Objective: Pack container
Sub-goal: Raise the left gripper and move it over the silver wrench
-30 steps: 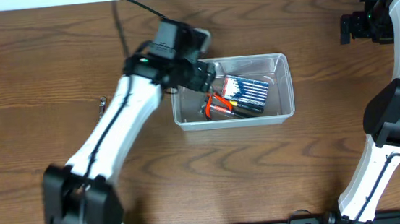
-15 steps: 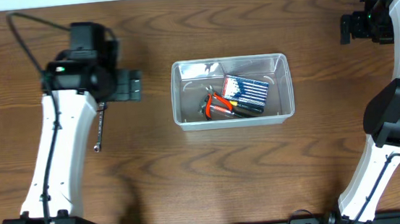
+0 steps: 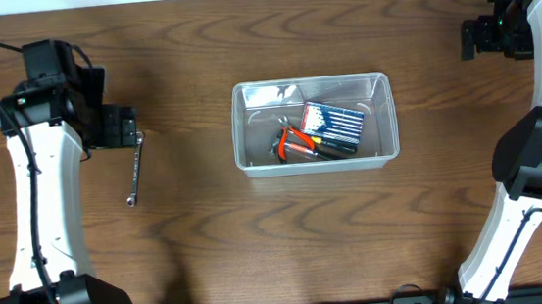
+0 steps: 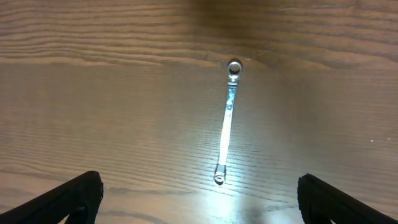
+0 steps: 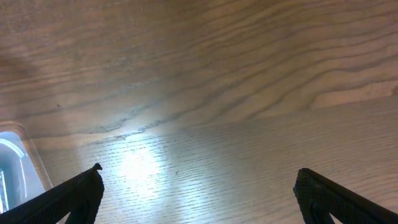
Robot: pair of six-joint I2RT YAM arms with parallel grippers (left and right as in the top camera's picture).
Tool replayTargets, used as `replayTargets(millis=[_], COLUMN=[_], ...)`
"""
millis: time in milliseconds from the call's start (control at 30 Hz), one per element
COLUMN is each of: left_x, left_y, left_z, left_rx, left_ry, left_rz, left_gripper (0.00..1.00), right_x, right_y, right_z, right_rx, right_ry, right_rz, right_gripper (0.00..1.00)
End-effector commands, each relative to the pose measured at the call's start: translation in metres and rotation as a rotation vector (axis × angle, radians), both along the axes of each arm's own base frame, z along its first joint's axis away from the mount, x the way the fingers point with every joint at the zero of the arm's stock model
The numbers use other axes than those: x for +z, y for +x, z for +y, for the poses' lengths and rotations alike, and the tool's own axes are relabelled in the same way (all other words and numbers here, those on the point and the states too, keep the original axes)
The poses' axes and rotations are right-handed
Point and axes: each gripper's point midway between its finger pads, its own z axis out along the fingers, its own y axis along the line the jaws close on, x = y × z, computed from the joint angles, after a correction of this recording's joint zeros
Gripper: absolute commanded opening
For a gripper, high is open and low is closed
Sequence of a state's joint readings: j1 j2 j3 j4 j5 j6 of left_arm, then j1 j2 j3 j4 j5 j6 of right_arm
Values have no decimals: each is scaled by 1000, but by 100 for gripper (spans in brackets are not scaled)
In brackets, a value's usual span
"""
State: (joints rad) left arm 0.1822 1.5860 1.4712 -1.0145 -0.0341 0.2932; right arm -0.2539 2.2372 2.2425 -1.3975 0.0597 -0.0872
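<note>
One clear rectangular plastic container [image 3: 260, 133] sits mid-table, holding a blue card pack [image 3: 333, 122] and red-handled pliers [image 3: 295, 142]. Towards the table's left edge lies a slim silver wrench [image 3: 135, 169]. The left gripper [image 3: 126, 125] hovers by the wrench's far end, jaws apart, likely to fetch it. The right gripper [image 3: 468, 39] is parked, jaws apart, near the far right corner.

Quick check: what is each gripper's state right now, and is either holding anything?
Left gripper: open, holding nothing; the wrench lies loose on the table.
Right gripper: open, holding nothing.

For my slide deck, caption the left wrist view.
Open left pincer hovers over a slim metal wrench lying on the wooden table.
</note>
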Motion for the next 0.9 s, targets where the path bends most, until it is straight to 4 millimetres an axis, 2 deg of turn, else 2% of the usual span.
replayTargets(millis=[0, 200, 533, 633, 767, 867], left_x=[-2, -7, -75, -88, -101, -109], left_y=[0, 19, 26, 28, 27, 25], left_z=[1, 5, 5, -2, -2, -8], left_rx=[-23, -22, -30, -87, -84, -83], left_ry=[11, 11, -25, -62, -74, -145], left_rz=[13, -32, 147, 171, 206, 217], left_gripper=[98, 98, 98, 98, 98, 98], right_x=[10, 10, 10, 10, 10, 10], right_y=[-1, -1, -1, -1, -1, -1], right_z=[3, 3, 3, 3, 3, 3], right_rx=[-6, -6, -6, -6, -6, -6], right_ry=[1, 1, 1, 1, 1, 1], right_rz=[-22, -22, -22, -22, -22, -22], right_gripper=[99, 99, 99, 99, 99, 99])
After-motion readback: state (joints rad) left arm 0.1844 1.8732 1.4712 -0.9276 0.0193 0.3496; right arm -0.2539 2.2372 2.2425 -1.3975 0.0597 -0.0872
